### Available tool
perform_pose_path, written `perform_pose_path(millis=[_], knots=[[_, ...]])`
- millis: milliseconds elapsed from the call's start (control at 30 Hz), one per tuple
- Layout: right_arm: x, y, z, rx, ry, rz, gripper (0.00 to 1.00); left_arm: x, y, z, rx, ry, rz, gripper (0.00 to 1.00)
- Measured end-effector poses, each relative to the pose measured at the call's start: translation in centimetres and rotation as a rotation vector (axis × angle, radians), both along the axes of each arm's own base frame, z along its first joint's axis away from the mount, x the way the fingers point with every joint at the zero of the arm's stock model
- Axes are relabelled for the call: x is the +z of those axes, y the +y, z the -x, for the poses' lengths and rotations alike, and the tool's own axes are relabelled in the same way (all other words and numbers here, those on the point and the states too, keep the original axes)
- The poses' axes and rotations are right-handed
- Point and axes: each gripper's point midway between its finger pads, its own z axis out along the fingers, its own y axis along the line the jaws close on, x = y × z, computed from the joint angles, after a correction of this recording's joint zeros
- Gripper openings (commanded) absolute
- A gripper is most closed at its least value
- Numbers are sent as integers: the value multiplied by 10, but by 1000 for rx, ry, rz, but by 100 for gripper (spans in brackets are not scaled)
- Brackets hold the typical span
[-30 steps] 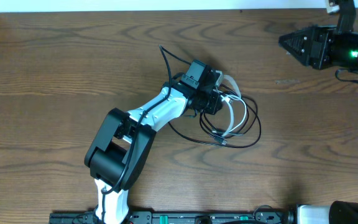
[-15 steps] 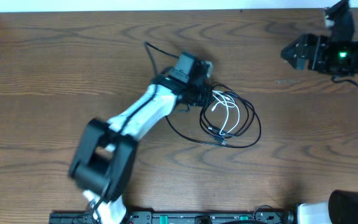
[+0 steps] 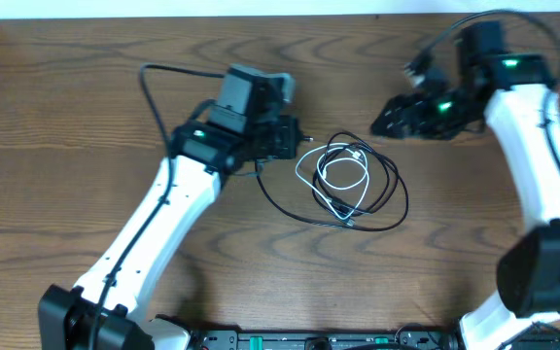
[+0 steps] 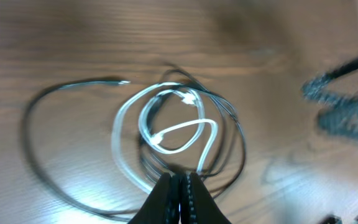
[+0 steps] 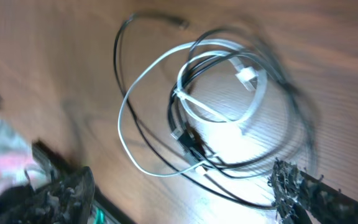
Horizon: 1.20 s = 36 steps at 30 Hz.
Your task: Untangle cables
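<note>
The cables lie tangled in one pile mid-table: a white cable [image 3: 363, 165] coiled inside the wider loops of a black cable [image 3: 402, 199]. My left gripper [image 3: 296, 142] is shut just left of the pile, and nothing shows between its fingers. In the left wrist view its tips [image 4: 179, 180] meet just short of the white cable [image 4: 185, 129], with the black cable [image 4: 61, 89] arcing off left. My right gripper [image 3: 389, 115] hovers open over the pile's far right. The right wrist view shows its fingers [image 5: 67, 193] spread wide, with the white cable [image 5: 222, 45] and black cable [image 5: 117, 56] in front.
The wooden table [image 3: 86, 117] ends at a white wall along the back. A black rail [image 3: 261, 342] runs along the front edge between the arm bases. The left arm's own thick black wire [image 3: 154, 83] loops over the table's back left.
My left arm has drawn back left off the pile, shutting its gripper. The right arm has swung in from the back right corner toward the cables, and its jaws have opened wide.
</note>
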Motion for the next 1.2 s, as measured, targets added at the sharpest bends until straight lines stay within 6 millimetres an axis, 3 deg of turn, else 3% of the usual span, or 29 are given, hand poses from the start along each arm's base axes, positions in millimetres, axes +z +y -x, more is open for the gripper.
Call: perform_pose_path(millis=[200, 467, 633, 700, 767, 967, 1133, 1200], knots=[[-46, 59, 17, 221, 56, -12, 82, -8, 46, -4, 133, 75, -38, 7], [-90, 126, 63, 470, 150, -27, 55, -11, 93, -16, 262, 108, -41, 8], [-89, 157, 86, 574, 139, -75, 23, -15, 121, -18, 335, 136, -45, 7], [-88, 162, 90, 589, 138, -83, 8, -15, 124, -19, 344, 138, -45, 8], [-86, 165, 92, 583, 152, -87, 1, -15, 124, -19, 344, 138, -44, 8], [-68, 164, 91, 545, 194, -79, 1, -15, 124, -18, 343, 139, -44, 8], [-4, 173, 67, 543, 38, -103, 1, -15, 124, -17, 343, 143, -46, 7], [37, 171, 49, 494, -82, -92, 1, -17, 124, -16, 343, 152, -48, 8]])
